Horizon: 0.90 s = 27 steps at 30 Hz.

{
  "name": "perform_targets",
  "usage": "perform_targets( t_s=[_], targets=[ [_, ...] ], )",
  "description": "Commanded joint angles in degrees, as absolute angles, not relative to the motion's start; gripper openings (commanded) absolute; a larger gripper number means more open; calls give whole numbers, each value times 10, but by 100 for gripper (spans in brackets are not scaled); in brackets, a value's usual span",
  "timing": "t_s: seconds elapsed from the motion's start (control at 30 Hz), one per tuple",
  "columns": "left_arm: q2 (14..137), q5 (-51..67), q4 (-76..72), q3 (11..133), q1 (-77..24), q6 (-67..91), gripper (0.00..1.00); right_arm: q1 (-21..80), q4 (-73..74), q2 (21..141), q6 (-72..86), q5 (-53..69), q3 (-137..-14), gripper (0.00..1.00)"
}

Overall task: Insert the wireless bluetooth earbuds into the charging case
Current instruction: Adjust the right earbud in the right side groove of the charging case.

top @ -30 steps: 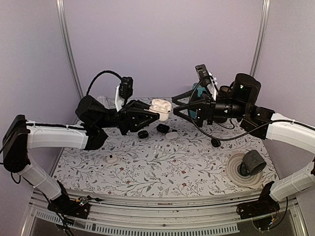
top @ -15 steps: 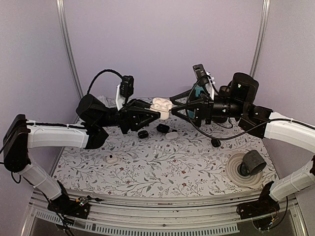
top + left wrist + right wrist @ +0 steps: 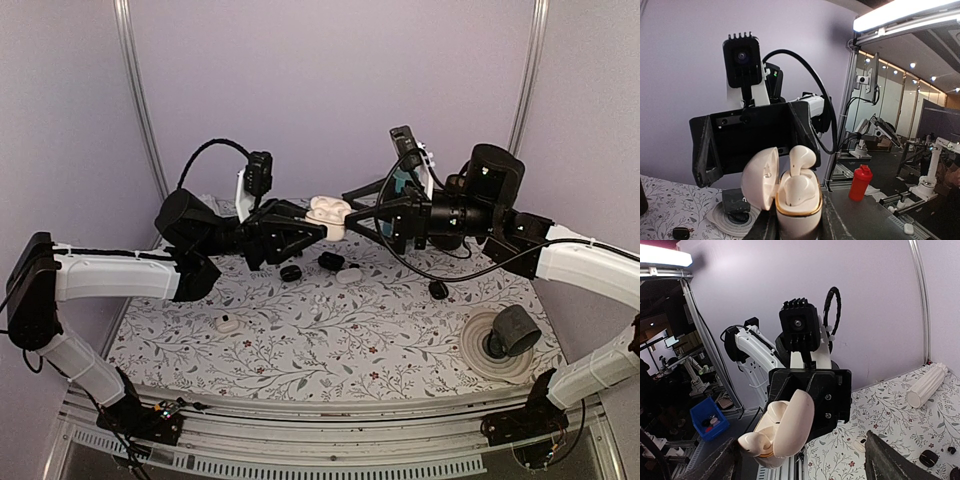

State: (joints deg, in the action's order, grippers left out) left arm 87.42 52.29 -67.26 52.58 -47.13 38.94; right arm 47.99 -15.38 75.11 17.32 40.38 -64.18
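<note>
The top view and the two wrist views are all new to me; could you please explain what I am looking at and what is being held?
These are two robot arms bolted at the near edge of a table with a flowered cover. The top view looks down from above and behind them. Each of the other two comes from a camera on one wrist, so each faces the opposite arm. The left claw is shut on the charging case, held in the air with its lid open. Two earbuds sit in it, one sticking up higher above the rim. The right claw is open, close in front of the case. On the table lie small black pieces, small white pieces too small to identify, and a dark roll on a pale disc.
</note>
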Motion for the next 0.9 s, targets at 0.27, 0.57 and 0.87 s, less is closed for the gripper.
perform_targets(
  t_s=[0.27, 0.57, 0.87],
  targets=[
    [865, 509, -658, 532, -470, 366, 0, 482, -143, 731, 166, 395, -646, 94],
    [859, 500, -655, 524, -460, 367, 0, 482, -128, 693, 151, 390, -624, 91],
    [849, 493, -624, 527, -453, 342, 0, 523, -83, 687, 104, 322, -635, 68]
  ],
)
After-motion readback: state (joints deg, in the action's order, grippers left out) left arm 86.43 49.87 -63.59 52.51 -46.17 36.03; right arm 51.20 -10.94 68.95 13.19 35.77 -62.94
